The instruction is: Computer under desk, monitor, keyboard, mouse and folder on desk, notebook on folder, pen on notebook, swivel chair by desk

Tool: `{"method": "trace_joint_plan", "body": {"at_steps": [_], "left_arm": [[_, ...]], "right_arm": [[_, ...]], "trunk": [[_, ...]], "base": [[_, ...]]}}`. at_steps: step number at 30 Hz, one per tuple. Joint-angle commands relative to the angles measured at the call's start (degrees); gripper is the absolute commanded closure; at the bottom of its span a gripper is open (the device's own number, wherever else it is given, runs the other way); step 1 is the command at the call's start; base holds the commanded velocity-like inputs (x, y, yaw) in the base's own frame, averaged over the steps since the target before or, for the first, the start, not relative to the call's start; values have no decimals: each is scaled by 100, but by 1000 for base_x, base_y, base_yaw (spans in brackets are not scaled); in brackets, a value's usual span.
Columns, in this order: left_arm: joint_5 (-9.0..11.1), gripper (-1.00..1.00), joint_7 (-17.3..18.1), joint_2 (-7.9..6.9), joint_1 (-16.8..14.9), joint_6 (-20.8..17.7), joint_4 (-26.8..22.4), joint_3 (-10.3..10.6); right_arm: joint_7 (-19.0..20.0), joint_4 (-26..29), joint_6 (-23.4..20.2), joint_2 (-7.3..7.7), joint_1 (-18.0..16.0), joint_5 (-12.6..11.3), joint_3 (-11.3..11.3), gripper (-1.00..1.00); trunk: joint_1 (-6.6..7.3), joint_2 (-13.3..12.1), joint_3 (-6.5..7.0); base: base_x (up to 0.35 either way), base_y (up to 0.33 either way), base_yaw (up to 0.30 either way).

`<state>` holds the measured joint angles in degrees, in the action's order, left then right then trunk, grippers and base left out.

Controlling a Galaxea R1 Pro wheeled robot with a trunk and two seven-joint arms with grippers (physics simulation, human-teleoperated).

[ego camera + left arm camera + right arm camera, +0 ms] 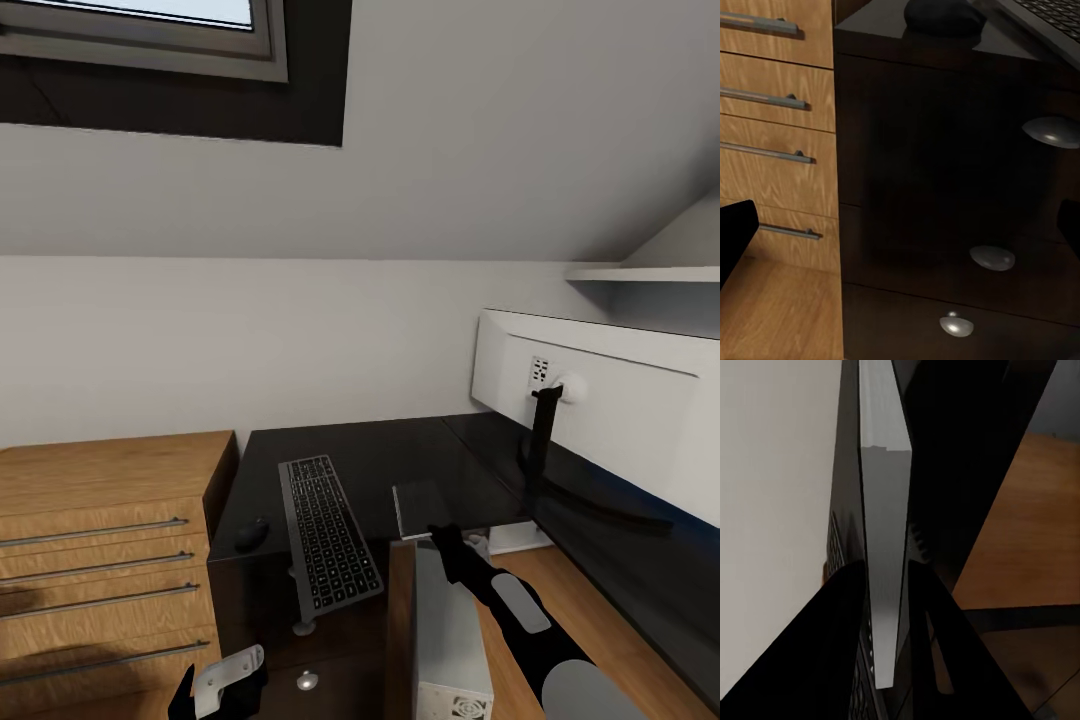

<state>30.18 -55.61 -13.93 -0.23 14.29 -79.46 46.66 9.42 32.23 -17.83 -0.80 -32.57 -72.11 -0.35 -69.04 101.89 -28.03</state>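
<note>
At far left, beside the worktop: light wood cabinet with 4 bar-handled drawers, no part of the task.
Left fingers: left gripper hangs low before the dark drawers, its fingers spread wide with nothing between them.
Mouse: the mouse lies on the desk, just beside the keyboard; that step looks done.
Keyboard: the keyboard lies on the glossy black worktop, its near end overhanging the front edge, well apart from the monitor; whether this counts as next to it is doubtful.
Notebook: the notebook sits at the worktop's front edge, a thin grey slab seen edge-on in the right wrist view.
Right fingers: right gripper appears pinched on the notebook, 1 finger on each face.
Computer: the computer stands on the floor in the worktop's nook, seemingly in place.
Monitor: the monitor stands on the worktop, white back toward the camera; done.
Judged left: folder beneath the notebook, pen on top, chair alongside.
</note>
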Motion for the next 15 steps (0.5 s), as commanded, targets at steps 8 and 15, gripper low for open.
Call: {"method": "trace_joint_plan", "body": {"at_steps": [8,15], "left_arm": [[41,-100,-11,-4,-4,27,-8,10],[41,-100,-11,-4,-4,23,-8,10]], "right_arm": [[12,-45,-23,-3,-4,57,6,-100],[23,-42,-19,1,-2,57,0,-100]], "trunk": [[0,2,-6],[0,2,-6]], "base": [[0,0,0],[0,0,0]]}}
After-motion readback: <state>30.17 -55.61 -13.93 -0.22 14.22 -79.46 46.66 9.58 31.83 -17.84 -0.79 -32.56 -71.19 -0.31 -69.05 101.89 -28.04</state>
